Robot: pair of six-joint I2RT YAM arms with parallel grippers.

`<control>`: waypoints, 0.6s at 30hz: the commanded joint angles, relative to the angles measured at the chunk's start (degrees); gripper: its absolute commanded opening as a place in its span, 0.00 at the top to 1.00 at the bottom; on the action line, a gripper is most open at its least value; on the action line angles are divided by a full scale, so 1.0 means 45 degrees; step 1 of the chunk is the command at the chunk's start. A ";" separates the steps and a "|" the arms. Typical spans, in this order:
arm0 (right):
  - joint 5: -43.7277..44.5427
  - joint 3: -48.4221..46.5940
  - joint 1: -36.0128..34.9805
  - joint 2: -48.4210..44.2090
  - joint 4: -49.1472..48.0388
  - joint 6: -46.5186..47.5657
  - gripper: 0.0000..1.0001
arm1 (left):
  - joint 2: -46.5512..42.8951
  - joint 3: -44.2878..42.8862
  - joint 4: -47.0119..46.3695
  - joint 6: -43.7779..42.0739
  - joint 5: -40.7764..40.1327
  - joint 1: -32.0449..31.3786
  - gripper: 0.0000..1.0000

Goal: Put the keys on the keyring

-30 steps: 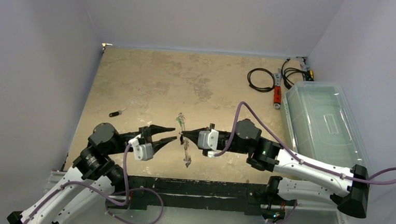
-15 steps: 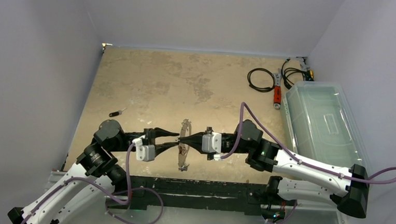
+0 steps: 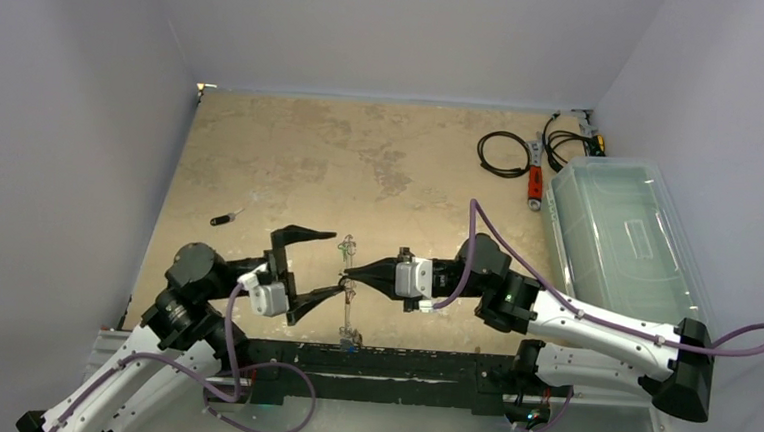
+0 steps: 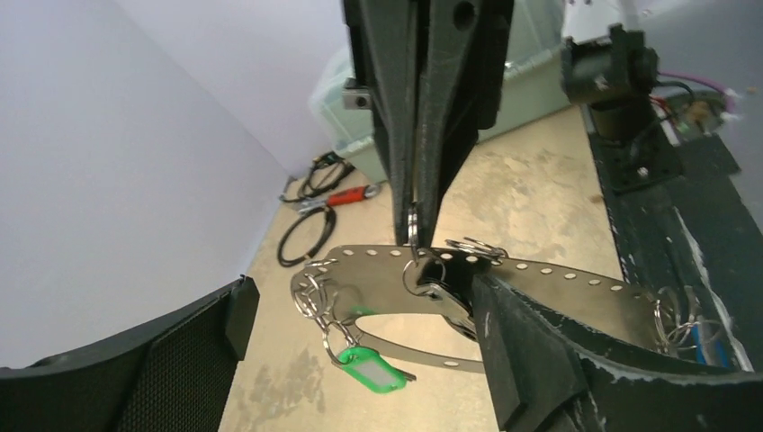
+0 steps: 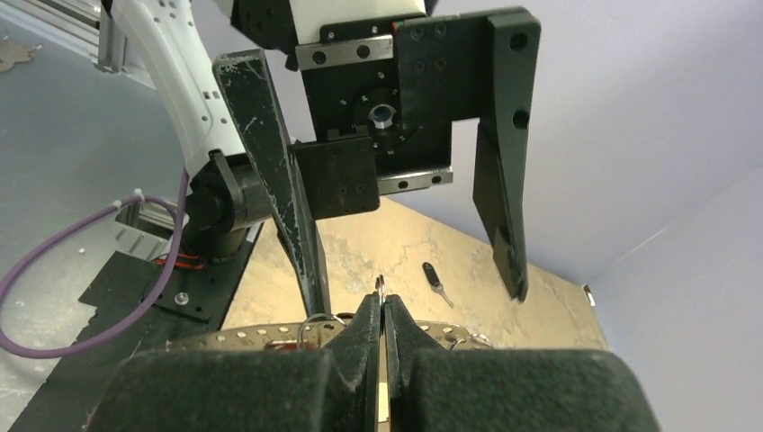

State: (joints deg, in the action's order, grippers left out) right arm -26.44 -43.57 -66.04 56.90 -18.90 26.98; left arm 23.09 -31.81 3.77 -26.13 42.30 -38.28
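Note:
The keyring (image 4: 378,270), a silver hoop with a flat perforated crescent, hangs off the table between both grippers (image 3: 349,304). A green-tagged key (image 4: 371,371) dangles from a chain of split rings on it. My right gripper (image 3: 350,271) is shut on a small split ring (image 5: 381,285) at the crescent's edge and carries the keyring. My left gripper (image 3: 338,262) is open wide, one finger (image 4: 549,360) close against the crescent and the other (image 4: 144,360) well apart from it. A black-headed key (image 3: 224,217) lies on the table at the left, also in the right wrist view (image 5: 438,283).
A clear plastic bin (image 3: 622,241) stands along the right wall. Black coiled cables (image 3: 502,153) and a red tool (image 3: 535,185) lie at the back right. The black base rail (image 3: 379,361) runs along the near edge just below the hanging keyring.
My left gripper has opened wide and let go of the keyring. The keyring now hangs edge-on from the right gripper, which stays shut and has shifted slightly toward the near edge.

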 commanded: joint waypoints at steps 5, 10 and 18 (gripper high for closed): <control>0.0778 0.0085 -0.0005 -0.0582 -0.1267 -0.0074 1.00 | -0.1944 0.1705 -0.4519 0.4377 -0.3550 0.0067 0.04; 0.1595 0.0308 -0.0010 -0.0772 -0.1812 -0.0216 1.00 | -0.1037 -0.0366 -0.2025 0.6712 -0.5892 0.0070 0.01; 0.1780 0.0269 0.0004 -0.0703 -0.1916 -0.0296 1.00 | 0.0062 -0.0965 -0.1340 0.5865 -0.2902 0.0070 0.18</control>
State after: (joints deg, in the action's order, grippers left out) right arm -20.21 -41.65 -66.04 54.85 -22.24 26.50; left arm 22.41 -36.49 -2.81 -1.06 23.77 -38.26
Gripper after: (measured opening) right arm 0.008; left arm 0.852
